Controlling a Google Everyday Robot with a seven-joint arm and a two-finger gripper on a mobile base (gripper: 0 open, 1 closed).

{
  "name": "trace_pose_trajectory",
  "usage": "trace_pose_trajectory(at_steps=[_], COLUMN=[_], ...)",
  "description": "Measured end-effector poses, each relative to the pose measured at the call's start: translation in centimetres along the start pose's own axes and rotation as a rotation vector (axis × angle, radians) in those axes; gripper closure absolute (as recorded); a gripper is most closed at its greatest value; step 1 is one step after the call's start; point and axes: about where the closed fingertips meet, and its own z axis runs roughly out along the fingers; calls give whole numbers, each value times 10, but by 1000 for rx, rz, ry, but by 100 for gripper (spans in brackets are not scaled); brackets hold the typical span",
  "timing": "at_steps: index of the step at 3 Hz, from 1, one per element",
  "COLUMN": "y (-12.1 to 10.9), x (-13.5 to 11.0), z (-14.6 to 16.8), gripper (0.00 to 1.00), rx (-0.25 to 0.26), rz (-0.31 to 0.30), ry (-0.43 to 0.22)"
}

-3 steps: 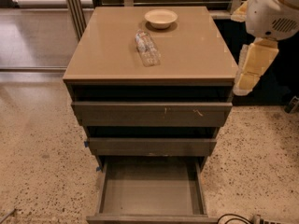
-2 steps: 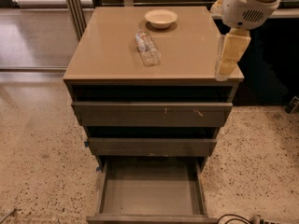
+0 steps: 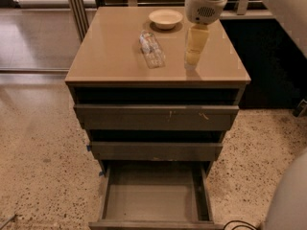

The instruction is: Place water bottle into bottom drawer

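Note:
The water bottle [image 3: 151, 50], clear crinkled plastic, lies on its side on the tan cabinet top [image 3: 110, 56], near the middle and a little toward the front. My gripper [image 3: 194, 61] hangs from the white wrist above the top, to the right of the bottle and apart from it, pointing down with its tip well above the surface. It holds nothing. The bottom drawer [image 3: 153, 202] is pulled out toward me, a wide grey-brown tray with a bare flat floor.
A cream shallow bowl [image 3: 165, 18] stands at the back of the top, behind the bottle and left of my wrist. The two upper drawers [image 3: 156, 117] stick out slightly. Speckled floor surrounds the cabinet. A dark cabinet stands to the right.
My arm has swung left from beyond the cabinet's right edge to over the top, closer to the bottle. The bottle, bowl and drawers have not moved.

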Motion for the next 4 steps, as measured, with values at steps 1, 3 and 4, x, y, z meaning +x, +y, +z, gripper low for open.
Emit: trace_pose_trajectory(at_steps=[1, 3, 4], y=[-6, -48, -84], x=[-18, -38, -58], z=[8, 27, 49], gripper=[0, 0, 0], rx=[-5, 60, 78], rz=[65, 69, 86], ry=[10, -3, -130])
